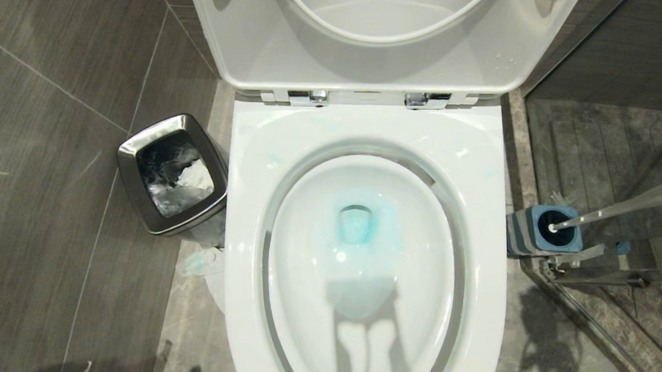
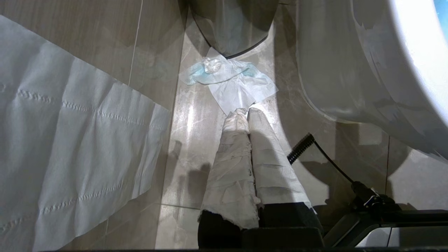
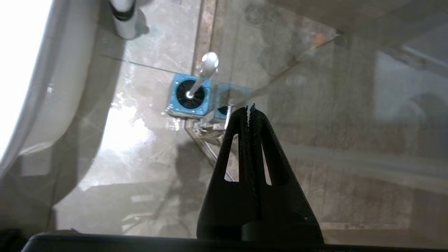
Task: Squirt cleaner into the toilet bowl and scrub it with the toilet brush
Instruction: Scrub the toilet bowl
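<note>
Tiles of dark grey, faintly streaked, cover the wall at the left of the head view, meeting a glossy marbled floor (image 1: 202,332). Filling the centre is the toilet bowl (image 1: 479,159), smooth white ceramic, oval, lid raised, with pale blue liquid pooled at its drain. At centre left stands a square steel waste bin (image 1: 128,164) with a crumpled liner. At centre right the toilet brush (image 1: 625,205) leans in its blue-topped striped holder (image 1: 518,235), beside a glass panel.

In the left wrist view the left gripper (image 2: 245,113), its fingers wrapped in white tape, has jaws together above crumpled tissue (image 2: 227,78) on the floor. A perforated paper sheet (image 2: 70,140) hangs at the left of that frame.

The right gripper (image 3: 249,108), black and tapered, jaws together, hangs above the floor near the holder.
</note>
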You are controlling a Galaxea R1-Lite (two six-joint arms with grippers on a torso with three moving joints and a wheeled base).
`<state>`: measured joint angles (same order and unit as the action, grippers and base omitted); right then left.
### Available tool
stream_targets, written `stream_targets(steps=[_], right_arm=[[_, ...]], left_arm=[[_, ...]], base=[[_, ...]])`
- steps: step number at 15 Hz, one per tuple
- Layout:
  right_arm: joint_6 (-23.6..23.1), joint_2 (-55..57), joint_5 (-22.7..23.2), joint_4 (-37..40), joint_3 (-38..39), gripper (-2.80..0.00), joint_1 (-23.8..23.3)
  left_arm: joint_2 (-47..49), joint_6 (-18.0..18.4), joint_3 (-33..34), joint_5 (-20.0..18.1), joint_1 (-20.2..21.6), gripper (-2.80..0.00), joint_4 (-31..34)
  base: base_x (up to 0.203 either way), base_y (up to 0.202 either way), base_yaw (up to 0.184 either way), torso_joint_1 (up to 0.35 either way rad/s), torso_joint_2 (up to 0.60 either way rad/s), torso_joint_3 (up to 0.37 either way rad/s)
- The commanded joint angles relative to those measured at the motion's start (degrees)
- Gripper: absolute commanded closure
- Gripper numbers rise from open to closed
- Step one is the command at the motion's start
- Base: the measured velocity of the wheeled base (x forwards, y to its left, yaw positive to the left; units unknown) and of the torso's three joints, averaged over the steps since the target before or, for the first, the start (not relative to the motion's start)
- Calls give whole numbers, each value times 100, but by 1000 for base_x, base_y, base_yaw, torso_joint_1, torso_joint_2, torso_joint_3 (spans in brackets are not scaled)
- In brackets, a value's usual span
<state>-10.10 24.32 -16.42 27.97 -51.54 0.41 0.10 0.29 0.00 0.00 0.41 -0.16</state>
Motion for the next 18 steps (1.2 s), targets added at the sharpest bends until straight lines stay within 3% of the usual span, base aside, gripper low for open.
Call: stream_targets(steps=[1, 6, 11, 15, 18], right_arm=[[105, -834, 109, 44, 262, 0, -7], [272, -1332, 192, 39, 633, 0, 13], [535, -2119, 713, -205, 1430, 0, 5], [768, -2422, 996, -1220, 2677, 0, 3], [810, -2429, 1042, -2285, 4046, 0, 3]], left_arm=[[-1, 4, 0, 0, 2, 0, -2], [-1, -3, -1, 0, 2, 0, -2], [-1, -3, -6, 0, 2, 0, -2], [-1, 4, 0, 0, 2, 0, -2], [-1, -3, 0, 0, 2, 0, -2]], base=[[0, 0, 0, 0, 0, 0], [0, 0, 0, 0, 0, 0], [0, 0, 0, 0, 0, 0], [0, 0, 0, 0, 0, 0], [0, 0, 0, 0, 0, 0]])
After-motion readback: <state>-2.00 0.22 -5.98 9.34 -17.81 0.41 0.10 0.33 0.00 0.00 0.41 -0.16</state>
